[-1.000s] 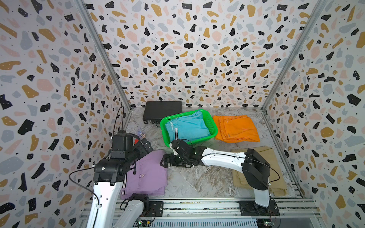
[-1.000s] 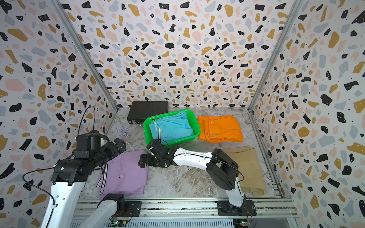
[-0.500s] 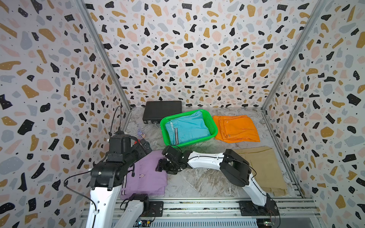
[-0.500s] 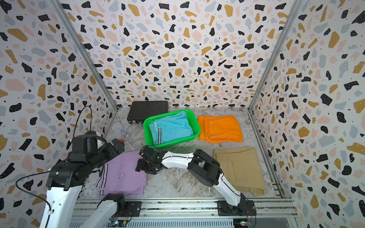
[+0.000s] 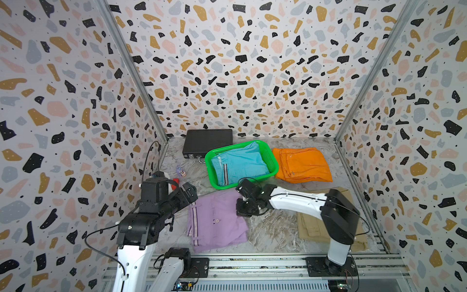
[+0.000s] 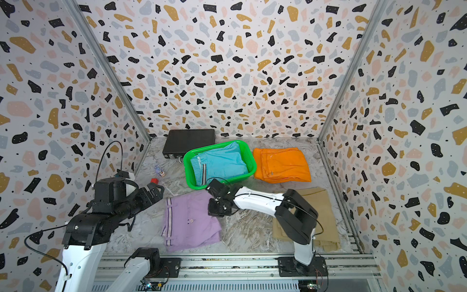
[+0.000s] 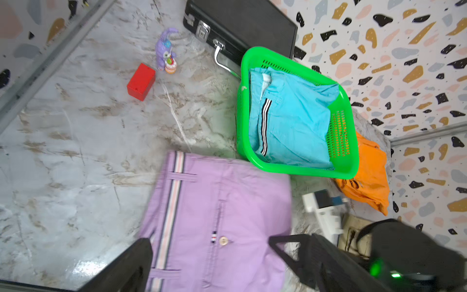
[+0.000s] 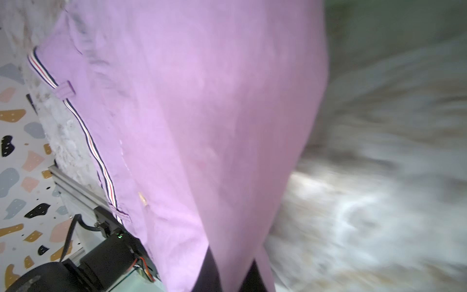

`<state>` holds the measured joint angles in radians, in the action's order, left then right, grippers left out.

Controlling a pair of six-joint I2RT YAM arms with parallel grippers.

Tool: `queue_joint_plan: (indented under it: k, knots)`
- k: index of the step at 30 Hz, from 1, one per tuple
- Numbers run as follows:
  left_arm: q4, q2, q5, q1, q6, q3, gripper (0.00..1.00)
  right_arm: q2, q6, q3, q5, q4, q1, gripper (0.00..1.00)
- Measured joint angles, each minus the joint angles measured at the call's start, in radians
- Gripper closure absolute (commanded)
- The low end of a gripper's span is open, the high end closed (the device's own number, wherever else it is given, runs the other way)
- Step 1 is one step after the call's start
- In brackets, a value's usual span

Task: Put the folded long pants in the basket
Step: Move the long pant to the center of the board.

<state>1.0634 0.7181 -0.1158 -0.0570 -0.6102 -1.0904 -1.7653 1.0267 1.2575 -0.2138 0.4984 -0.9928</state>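
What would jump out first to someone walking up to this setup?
Probably the bright green basket at the back of the table, with cyan pants folded inside and orange pants lying right beside it. Nearer the front, the right gripper is pinched shut on the edge of the lilac pants, all boxed in by speckled walls.

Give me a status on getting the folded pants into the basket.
Done: the cyan pants lie inside the green basket. In hand: the right hand is shut on an edge of the lilac pants, which lie on the table; the left hand is open near them. Left: the lilac pants, the orange pants beside the basket and the khaki pants, all outside the basket.
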Motion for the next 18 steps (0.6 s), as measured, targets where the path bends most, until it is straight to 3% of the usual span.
queue_joint_plan:
  k: [7,13,18]
  knots:
    - [-0.116,0.019,-0.205,0.000,-0.031,0.283,0.00,0.216,-0.123,-0.138,0.080,0.185,0.102,1.00]
    - [-0.285,0.087,-0.353,-0.001,-0.131,0.557,0.00,0.168,-0.200,-0.164,0.050,0.223,0.168,1.00]
    - [-0.381,0.204,-0.380,-0.064,-0.158,0.597,0.00,0.112,-0.252,-0.164,-0.001,0.217,0.219,1.00]
